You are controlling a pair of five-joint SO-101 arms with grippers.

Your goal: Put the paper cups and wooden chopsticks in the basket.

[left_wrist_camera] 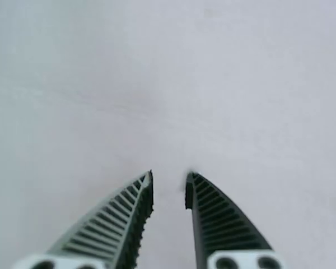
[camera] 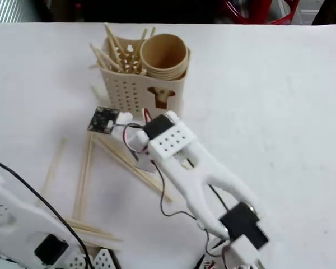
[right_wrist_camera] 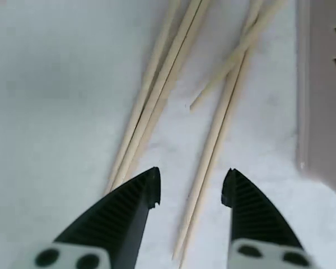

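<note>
Collecting loose chopsticks (right_wrist_camera: 213,145) with right gripper (right_wrist_camera: 190,193) spread and left gripper (left_wrist_camera: 169,182) slightly parted. Needs lowering over a pair, then pinching shut.

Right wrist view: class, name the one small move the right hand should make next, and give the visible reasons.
Probably lower the right hand and close on the pair of chopsticks lying between its open tips. They lie loose on the table, and the basket stands close beside them.

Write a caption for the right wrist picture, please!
Open right pincer above loose wooden chopsticks beside the basket.
</note>
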